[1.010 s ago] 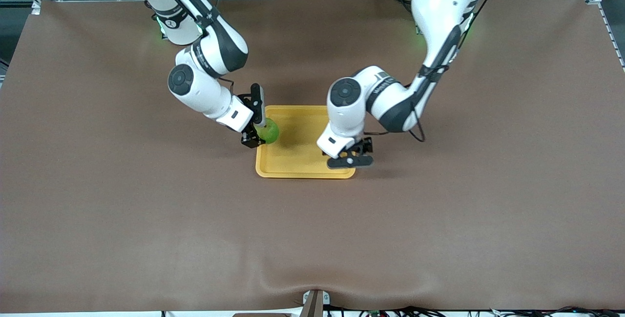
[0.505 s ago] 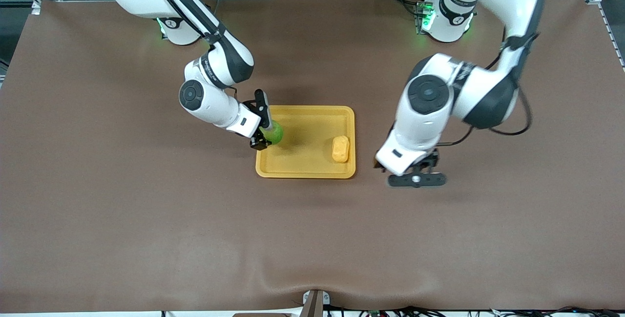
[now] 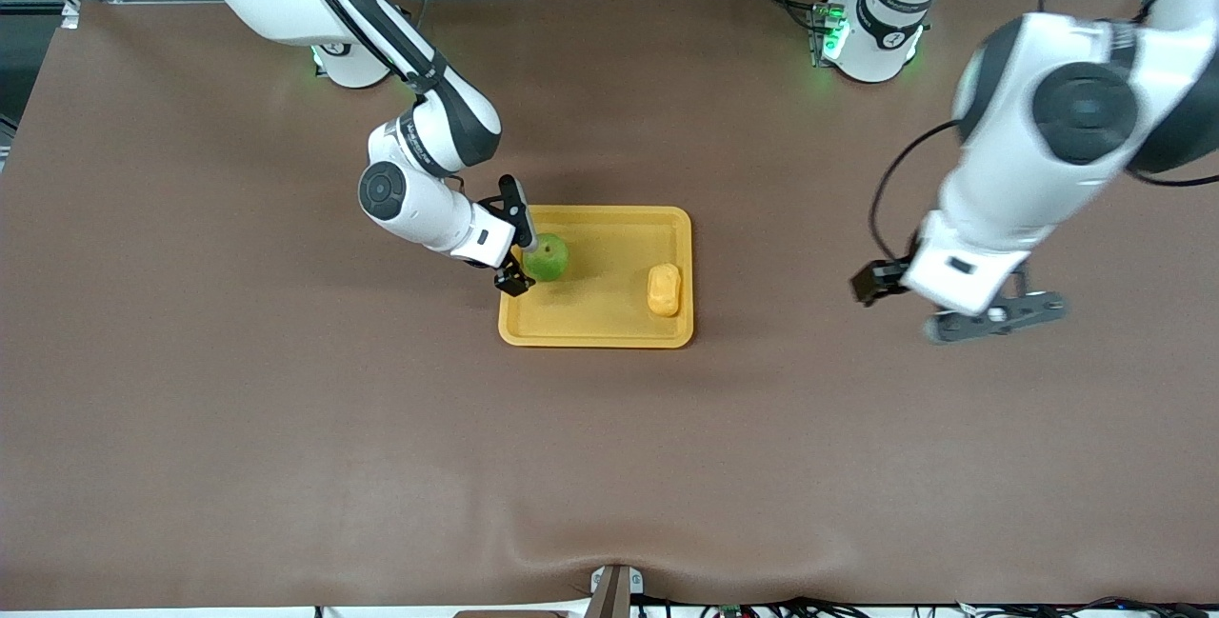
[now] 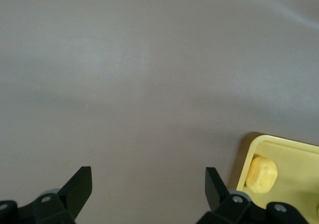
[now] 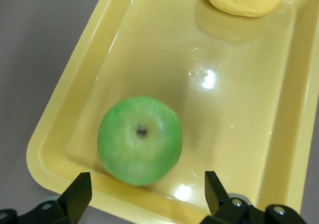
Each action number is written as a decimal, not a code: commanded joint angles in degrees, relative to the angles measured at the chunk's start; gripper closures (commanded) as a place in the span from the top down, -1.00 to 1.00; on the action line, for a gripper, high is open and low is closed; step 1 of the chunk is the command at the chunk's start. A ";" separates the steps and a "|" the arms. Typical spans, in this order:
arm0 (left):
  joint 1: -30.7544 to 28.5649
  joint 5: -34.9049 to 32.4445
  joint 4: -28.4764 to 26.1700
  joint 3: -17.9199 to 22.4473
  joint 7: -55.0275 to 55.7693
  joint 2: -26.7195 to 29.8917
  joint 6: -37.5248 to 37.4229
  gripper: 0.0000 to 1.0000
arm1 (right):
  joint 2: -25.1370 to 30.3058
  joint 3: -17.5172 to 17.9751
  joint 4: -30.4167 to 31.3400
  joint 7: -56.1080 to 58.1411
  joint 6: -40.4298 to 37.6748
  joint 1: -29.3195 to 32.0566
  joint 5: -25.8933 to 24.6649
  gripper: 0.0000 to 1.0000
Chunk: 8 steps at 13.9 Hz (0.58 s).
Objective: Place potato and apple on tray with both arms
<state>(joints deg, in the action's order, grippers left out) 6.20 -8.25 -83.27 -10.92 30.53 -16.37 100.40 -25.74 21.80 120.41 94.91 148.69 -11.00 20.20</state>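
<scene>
Brown table (image 3: 286, 408), yellow tray (image 3: 595, 337), potato (image 3: 664, 289) lengthwise toward robots, apple (image 3: 548, 258) stem-up

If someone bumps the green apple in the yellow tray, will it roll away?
Probably a little. The apple is round and smooth, so a nudge would likely roll it. It sits inside the tray, whose raised rim would probably stop it. The tray floor looks glossy, so it might also slide. The potato is oblong and would likely roll less.

Green apple (image 3: 548, 258), yellow-orange potato (image 3: 664, 289), yellow tray (image 3: 600, 330), brown table (image 3: 286, 428)
</scene>
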 commanded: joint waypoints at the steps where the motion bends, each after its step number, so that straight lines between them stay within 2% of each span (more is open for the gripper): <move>1: -3.38 2.62 -0.93 -0.77 -0.91 2.22 -2.39 1.00 | 0.69 0.53 -0.70 4.74 -0.59 3.34 1.07 1.00; 4: -4.00 2.71 -0.93 0.01 -7.13 4.06 -4.24 1.00 | 2.53 0.79 -1.57 11.50 -0.51 8.52 1.60 1.00; 6: -6.80 2.71 -1.01 -0.16 -11.00 5.37 -5.47 1.00 | 2.62 0.79 -3.59 15.11 -0.68 11.08 1.60 1.00; 7: -7.68 2.71 -0.93 -0.16 -12.94 5.56 -6.52 1.00 | 2.71 0.62 -4.30 16.70 -2.07 13.00 1.60 1.00; 8: -8.48 2.71 -0.93 -0.16 -15.65 6.08 -6.44 1.00 | 3.06 0.62 -5.96 17.06 -7.92 15.72 1.60 1.00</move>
<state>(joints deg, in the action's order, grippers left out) -0.20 -6.67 -83.28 -10.83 19.30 -12.38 95.11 -23.81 21.62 116.19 108.52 146.80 0.56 20.21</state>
